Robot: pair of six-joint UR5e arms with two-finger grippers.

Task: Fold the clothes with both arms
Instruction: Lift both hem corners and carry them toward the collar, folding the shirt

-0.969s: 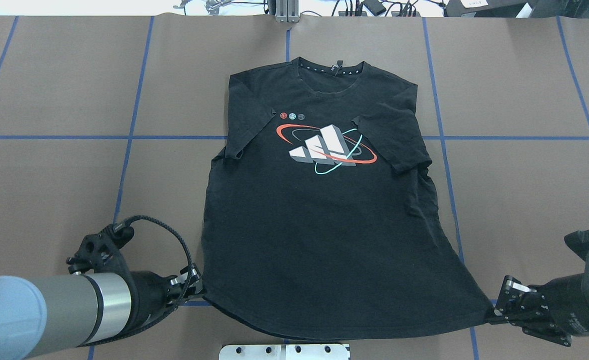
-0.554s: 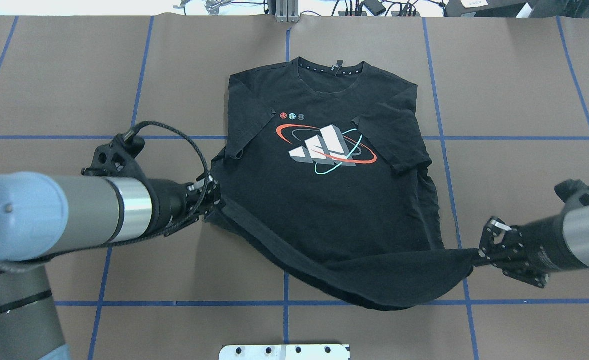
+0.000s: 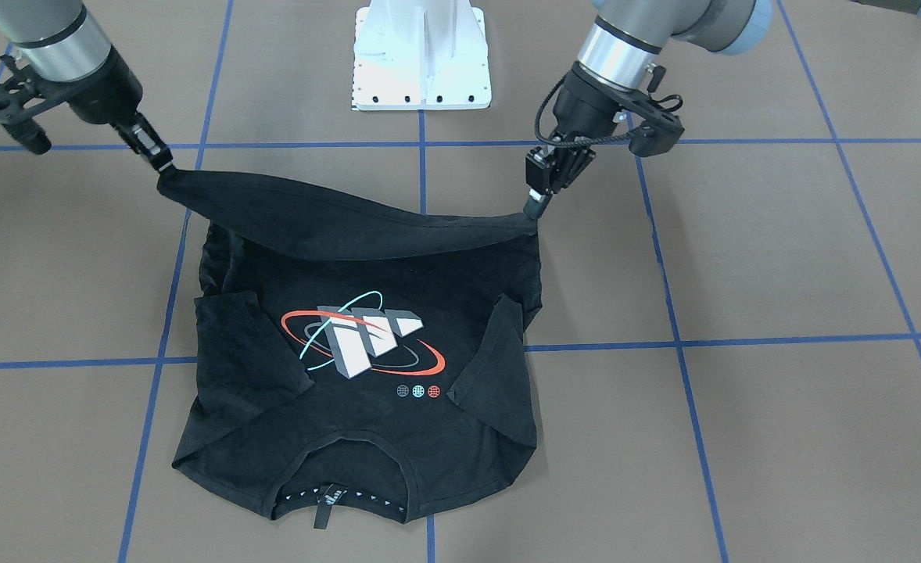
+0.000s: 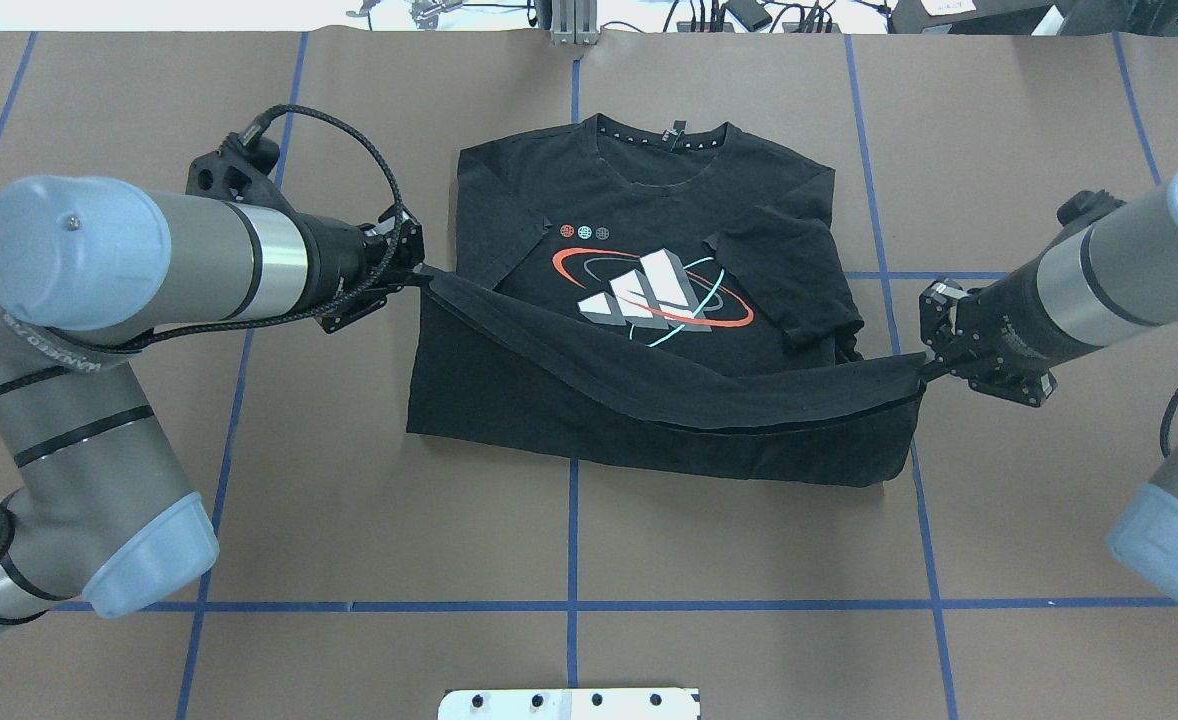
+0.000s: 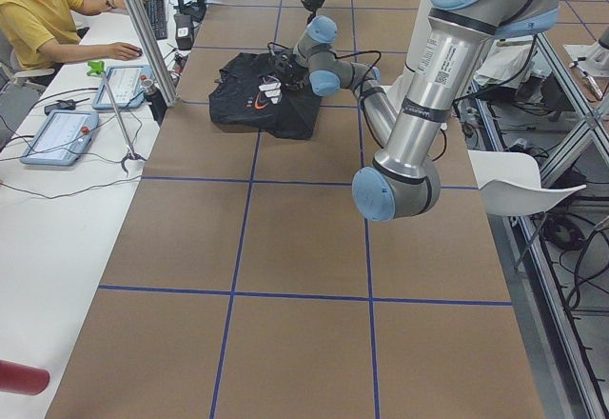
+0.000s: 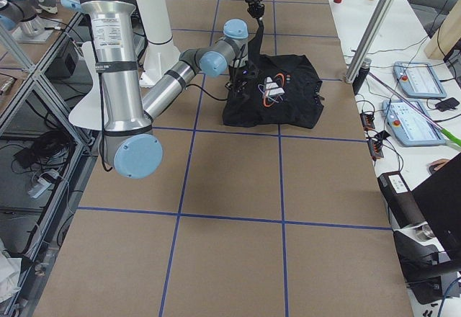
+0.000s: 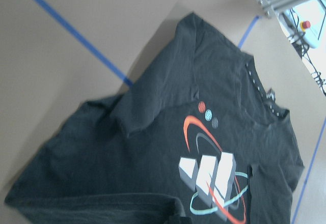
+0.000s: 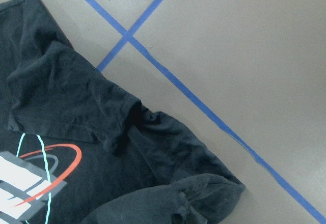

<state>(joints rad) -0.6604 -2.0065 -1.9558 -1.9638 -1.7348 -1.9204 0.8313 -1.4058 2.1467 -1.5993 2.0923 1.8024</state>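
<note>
The black T-shirt (image 4: 639, 185) lies logo side up on the brown table, collar at the far side, both sleeves folded inward. Its orbit logo (image 4: 654, 298) and three dots (image 4: 584, 232) show. My left gripper (image 4: 417, 272) is shut on the hem's left corner. My right gripper (image 4: 924, 368) is shut on the hem's right corner. The hem hangs raised and stretched between them over the shirt's lower half, just below the logo. In the front-facing view the left gripper (image 3: 535, 209) is at right and the right gripper (image 3: 165, 168) at left. The wrist views show the shirt (image 7: 168, 132) and its folded sleeve (image 8: 76, 107) below.
The white bolted base (image 4: 569, 703) sits at the near table edge. Blue tape lines (image 4: 571, 540) grid the brown table. An aluminium post (image 4: 574, 20) and cables stand at the far edge. An operator (image 5: 38, 19) sits at a side desk with tablets.
Both grippers have lifted the hem corners from near the table's front edge and carried them away from the robot, toward the collar. The shirt's lower part now doubles over itself.
</note>
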